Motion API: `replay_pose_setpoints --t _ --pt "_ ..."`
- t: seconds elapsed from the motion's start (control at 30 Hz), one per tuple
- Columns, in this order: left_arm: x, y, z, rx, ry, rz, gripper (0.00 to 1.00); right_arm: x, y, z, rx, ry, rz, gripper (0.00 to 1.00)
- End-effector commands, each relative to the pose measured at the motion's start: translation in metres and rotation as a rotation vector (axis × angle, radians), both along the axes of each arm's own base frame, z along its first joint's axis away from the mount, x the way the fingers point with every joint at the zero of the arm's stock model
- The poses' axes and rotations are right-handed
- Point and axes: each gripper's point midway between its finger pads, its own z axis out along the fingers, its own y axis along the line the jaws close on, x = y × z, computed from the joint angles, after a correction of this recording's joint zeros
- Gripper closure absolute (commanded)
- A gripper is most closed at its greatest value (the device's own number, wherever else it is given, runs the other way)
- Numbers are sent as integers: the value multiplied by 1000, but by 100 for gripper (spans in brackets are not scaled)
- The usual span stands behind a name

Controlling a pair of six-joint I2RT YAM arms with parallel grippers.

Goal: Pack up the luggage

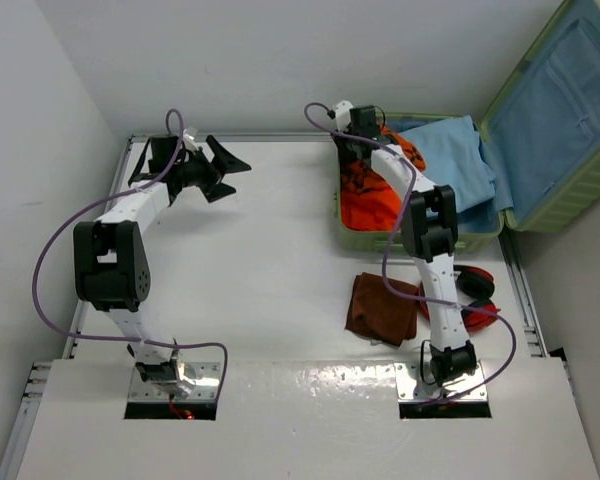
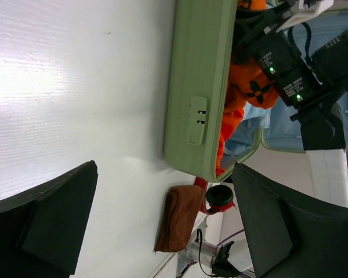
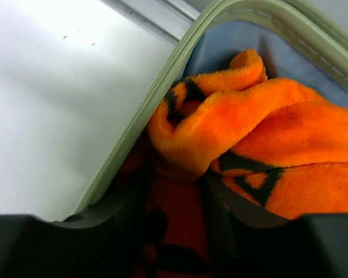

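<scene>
The luggage [image 1: 420,240] lies open at the back right, a light-green hard shell with its blue-lined lid [image 1: 570,110] leaning back. Inside it are an orange fleece with black patterns [image 1: 368,205] and a light blue cloth [image 1: 455,155]. My right gripper [image 1: 353,155] reaches down into the case's left end. In the right wrist view its jaws [image 3: 174,214] are opening over the orange fleece [image 3: 238,121] beside the green rim [image 3: 145,116]. My left gripper [image 1: 230,172] hovers open over the table at the back left, nothing between its fingers [image 2: 64,220].
A folded brown cloth [image 1: 382,308] lies on the table in front of the case, beside my right arm. Red and black headphones [image 1: 477,285] sit to the right of that arm. The left wrist view shows the case's green wall [image 2: 197,69], the brown cloth [image 2: 177,217] and the headphones [image 2: 220,197].
</scene>
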Motion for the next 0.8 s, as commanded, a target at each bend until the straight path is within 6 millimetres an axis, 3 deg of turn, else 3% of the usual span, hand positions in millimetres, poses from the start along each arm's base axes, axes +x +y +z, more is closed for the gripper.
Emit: replay_pose_setpoints --t 0.0,0.03,0.1,0.13,0.17,0.2,0.23,0.27,0.33,0.37,0.47,0.5,0.57,0.63,0.67,0.73,0.77 --pt "-1 5 14 -3 -47 11 0 -60 -19 -24 -45 237 19 55" --pt "-1 5 18 -3 -56 11 0 -59 -17 18 -22 167 27 53" --pt "-4 5 20 -3 -58 11 0 -63 -13 30 9 137 44 46" --pt "-5 5 24 -3 -69 11 0 -65 -9 73 41 66 56 45" --pt "-5 5 24 -3 -69 11 0 -66 -11 84 53 54 48 43" --pt "-5 5 24 -3 -69 11 0 -70 -5 111 83 17 71 41" --pt "-5 5 24 -3 -69 11 0 -72 -1 123 106 3 92 41" --pt "-7 1 29 -3 -79 2 0 -77 1 153 134 -34 92 39" --pt "-7 1 29 -3 -79 2 0 -84 8 179 168 -52 129 38" --pt "-8 1 33 -2 -88 2 0 -89 7 208 197 -92 124 38" --pt "-10 1 34 -2 -98 2 0 -96 6 230 216 -140 131 41" --pt "-11 -4 34 -3 -98 -7 0 -88 7 240 210 -202 131 44" --pt "-13 -4 36 -2 -107 -8 0 -84 0 222 179 -194 107 45" --pt "-15 -4 32 -3 -96 -8 0 -71 -11 222 185 -227 80 48" --pt "-16 -4 37 -2 -108 -8 0 -64 -10 207 211 -209 66 49" --pt "-17 -4 33 -2 -99 -8 0 -39 -15 198 245 -274 42 54" --pt "-17 -4 33 -2 -99 -8 0 -29 -12 204 269 -322 37 56"
